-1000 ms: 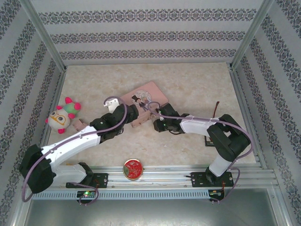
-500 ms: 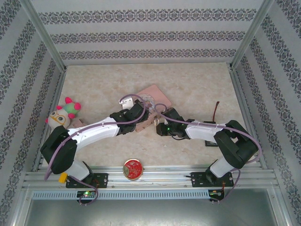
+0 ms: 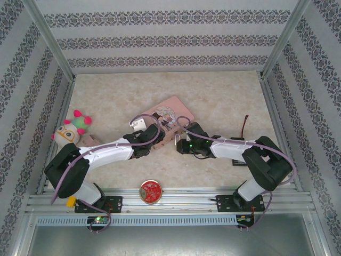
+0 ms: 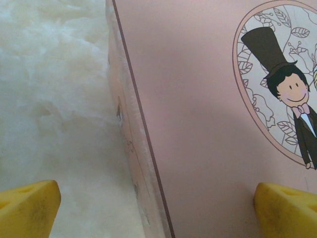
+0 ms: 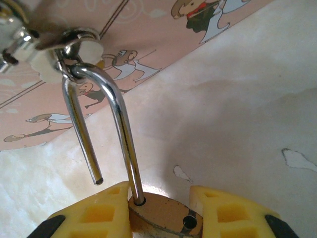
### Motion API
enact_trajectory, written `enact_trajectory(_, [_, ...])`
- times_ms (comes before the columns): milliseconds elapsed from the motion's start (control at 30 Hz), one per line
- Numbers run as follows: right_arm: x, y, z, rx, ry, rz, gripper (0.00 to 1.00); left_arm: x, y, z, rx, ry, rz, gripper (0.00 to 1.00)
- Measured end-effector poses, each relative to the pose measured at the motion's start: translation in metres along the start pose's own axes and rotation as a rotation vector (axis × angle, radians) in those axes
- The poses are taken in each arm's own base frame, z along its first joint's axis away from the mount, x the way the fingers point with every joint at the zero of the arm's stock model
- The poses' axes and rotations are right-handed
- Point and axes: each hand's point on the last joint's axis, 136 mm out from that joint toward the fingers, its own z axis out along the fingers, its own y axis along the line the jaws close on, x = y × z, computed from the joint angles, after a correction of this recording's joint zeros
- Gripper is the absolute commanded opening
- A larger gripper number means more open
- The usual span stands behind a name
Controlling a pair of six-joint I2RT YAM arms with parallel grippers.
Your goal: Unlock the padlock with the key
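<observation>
The small brass padlock is pinched between the yellow fingers of my right gripper, which is shut on its body. Its silvery shackle stands sprung: one leg sits in the body, the other leg's end hangs free, and the bend still hooks through the metal hasp of the pink tin box. My left gripper is open, its fingertips wide apart astride the box's side edge. In the top view the left gripper is over the box's left end and the right gripper is apart from it, at the box's front side. The key is hidden.
A round red-gold tin lies near the front rail. A plush toy sits at the left by the wall. A black cable lies at the right. Open marble tabletop stretches behind and to the right of the box.
My left arm swung right to the pink box, then drew back slightly, ending astride the box's edge. The right gripper shifted a little and keeps hold of the padlock.
</observation>
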Motion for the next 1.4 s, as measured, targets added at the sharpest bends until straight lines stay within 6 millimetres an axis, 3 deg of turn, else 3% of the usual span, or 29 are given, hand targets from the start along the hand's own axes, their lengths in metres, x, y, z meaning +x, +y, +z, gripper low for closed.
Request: enact_trajectory(1400, [-0.0057,-0.0013,0.0005,-0.058,-0.021,0.113,0.0,-0.0003,0.0061,-0.0026,0.005,0.005,-0.01,0.99])
